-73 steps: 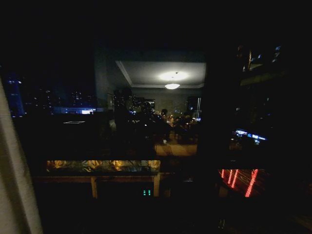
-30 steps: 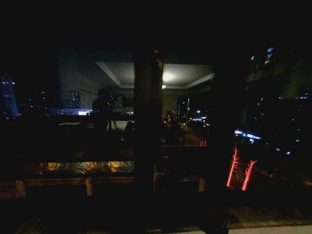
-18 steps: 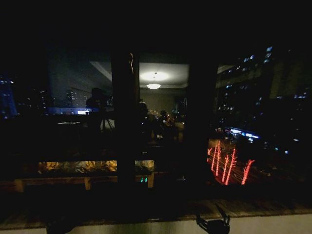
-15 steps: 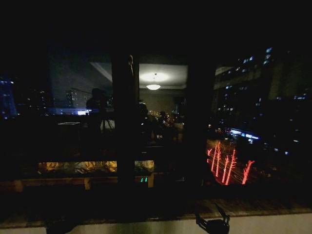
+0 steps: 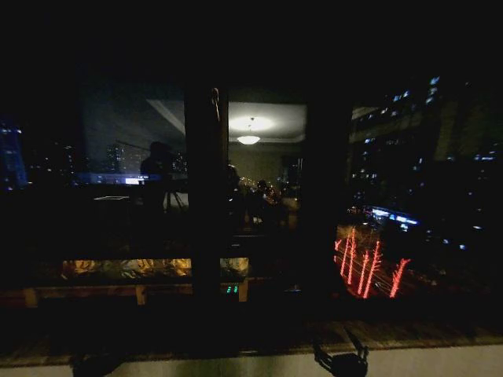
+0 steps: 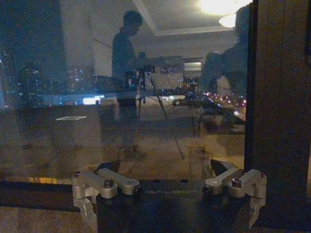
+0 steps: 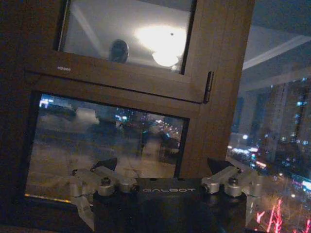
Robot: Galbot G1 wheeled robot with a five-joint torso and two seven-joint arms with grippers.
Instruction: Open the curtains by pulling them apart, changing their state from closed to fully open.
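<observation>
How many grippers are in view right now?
2. The black-and-silver left gripper, open, faces the reflective window glass; the black-and-silver right gripper, open, faces the brown wooden window frame.

Dark glass window point(image 5: 134, 157) at night, dark brown wooden frame post point(image 5: 206, 196) down the middle. Round ceiling lamp point(image 5: 248, 139) reflected in the pane. City lights beyond, red neon streaks point(image 5: 368, 267) lower right. Pale window sill point(image 5: 440, 363) along the bottom edge.

A dark gripper shows against the pale windowsill point(image 5: 440, 361).
</observation>
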